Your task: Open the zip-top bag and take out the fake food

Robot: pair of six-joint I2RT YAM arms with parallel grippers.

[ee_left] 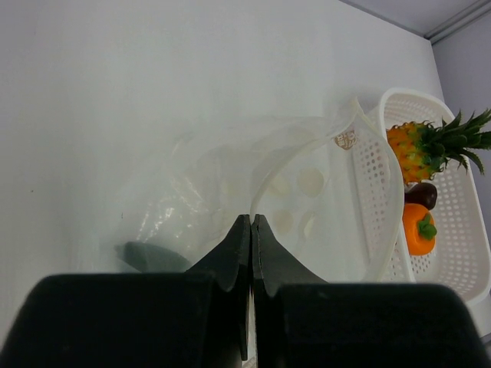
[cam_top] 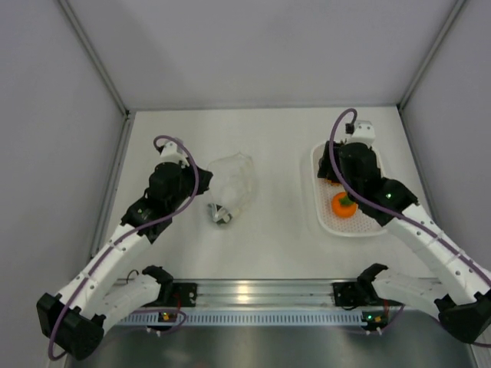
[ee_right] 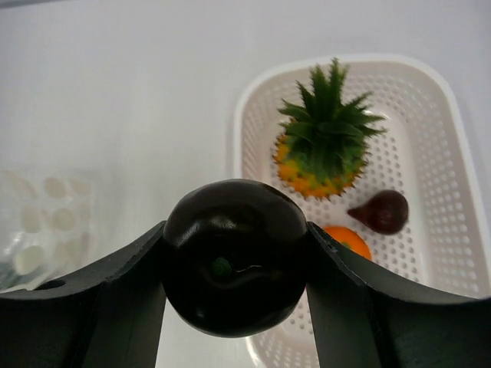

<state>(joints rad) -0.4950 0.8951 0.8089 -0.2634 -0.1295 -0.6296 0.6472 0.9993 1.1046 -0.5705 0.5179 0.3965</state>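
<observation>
The zip-top bag [cam_top: 232, 182] lies left of the table's middle, crumpled, its mouth arching up off the surface. One grey-green piece [cam_top: 221, 213] appears to sit inside it, at the end nearer the near edge. The left hand [ee_left: 252, 226] has its fingers pressed together, and we judge they pinch the bag's thin rim. That grip is the first weak point. The film is slick and light, so a pull could slide it out of the pinch. The mouth would then collapse over the last piece. A lift could also drag the whole bag instead of opening it.

By the right edge stands the white basket [ee_right: 453, 153], holding the pineapple [ee_right: 322, 153], a brown piece [ee_right: 383, 211] and an orange fruit [ee_right: 349, 239]. The right hand [ee_right: 238, 230] is clamped around a dark round piece [ee_right: 230, 268], hanging above the basket's rim. We see a second risk here. A ball like this rolls freely, so if let go from this height it may strike the pineapple or the rim. It could then bounce out onto the table.
</observation>
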